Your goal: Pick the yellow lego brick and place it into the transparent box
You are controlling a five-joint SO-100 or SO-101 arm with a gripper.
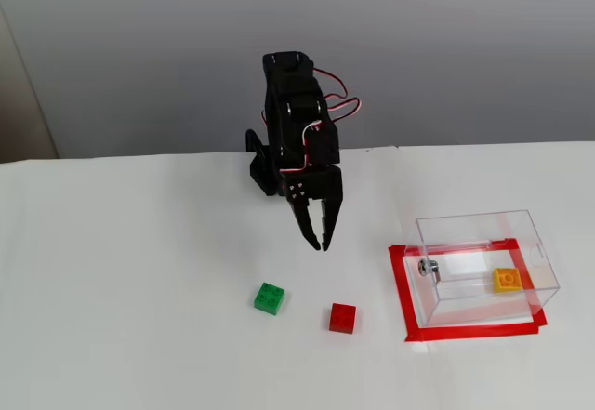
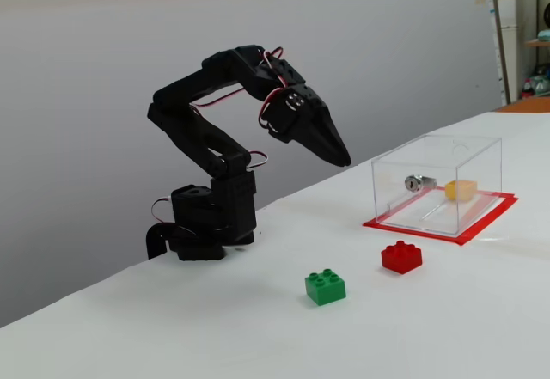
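Note:
The yellow lego brick [image 1: 507, 279] lies on the floor of the transparent box [image 1: 483, 227], toward its right side; it also shows in the other fixed view [image 2: 461, 190] inside the box [image 2: 481, 151]. The box has a small metal knob [image 1: 428, 267] on its left wall. My black gripper [image 1: 319, 240] hangs in the air to the left of the box, well apart from it, fingers pointing down and together, holding nothing. In the side fixed view the gripper [image 2: 340, 157] is above table level, left of the box.
A green brick [image 1: 270, 298] and a red brick [image 1: 342, 318] lie on the white table in front of the gripper. Red tape [image 1: 402, 289] frames the box's footprint. The arm's base [image 2: 206, 224] stands at the table's rear edge by the grey wall.

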